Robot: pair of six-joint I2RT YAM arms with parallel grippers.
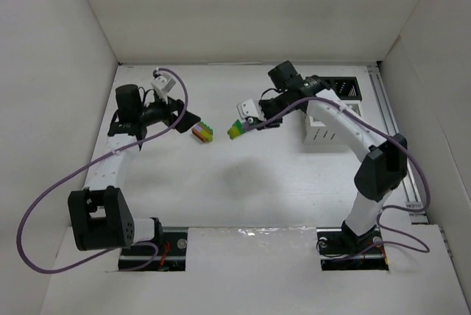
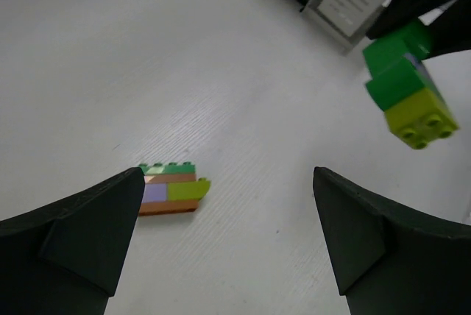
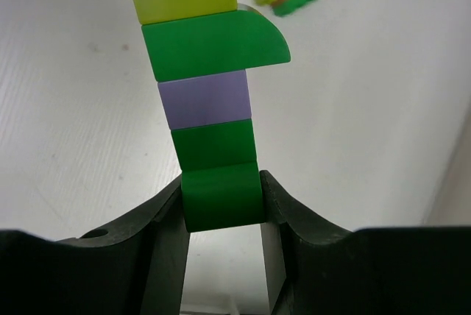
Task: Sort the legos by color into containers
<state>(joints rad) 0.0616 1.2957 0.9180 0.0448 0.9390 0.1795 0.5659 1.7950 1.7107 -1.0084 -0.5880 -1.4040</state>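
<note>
Right wrist view, first inspector: the right gripper (image 3: 221, 201) is clamped on the lowest green brick of a tall multicoloured plastic lego stack (image 3: 210, 87). The stack is held above the white table (image 1: 243, 182), apart from the white slotted bin pair (image 1: 324, 136).
Second inspector: Makeup?
First inspector: Lime at the free end, then green, purple, green. The left gripper (image 2: 228, 182) stands wide apart and empty, over a second flat lego stack (image 2: 171, 191).
Second inspector: Advice: the held stack likely needs splitting. The left should pinch the lime brick squarely and peel while the right holds firm.
</note>
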